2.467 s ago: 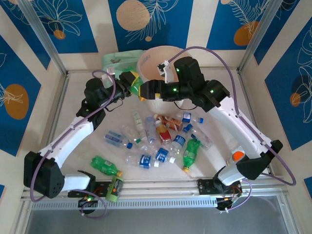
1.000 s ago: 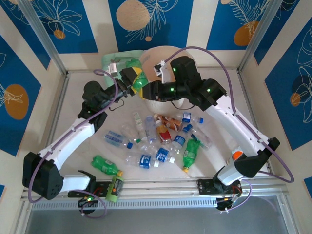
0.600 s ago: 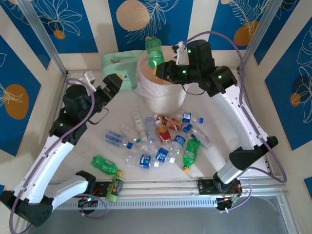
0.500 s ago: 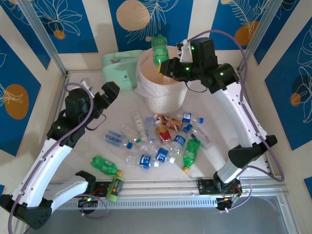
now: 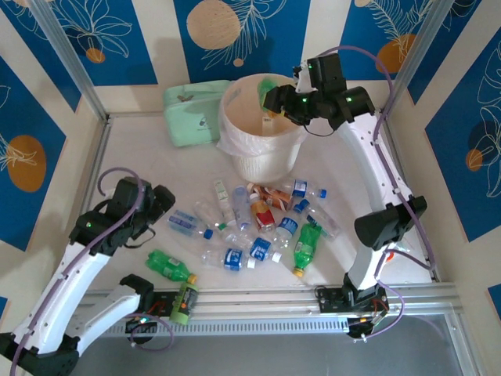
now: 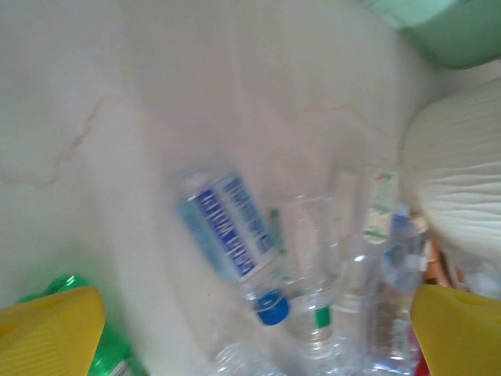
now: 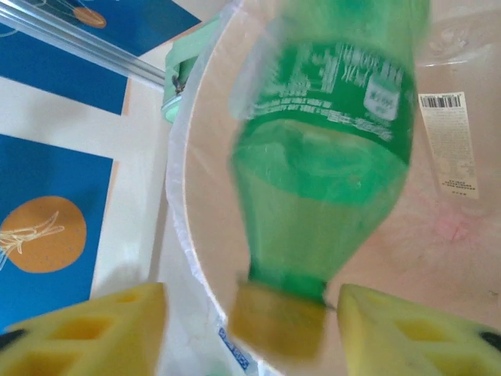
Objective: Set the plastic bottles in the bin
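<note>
Your right gripper hangs over the bin, jaws apart, with a green bottle loose between them, cap down over the liner. Your left gripper gapes empty beside the pile. Over a dozen plastic bottles lie on the table, so most of the job remains.
</note>
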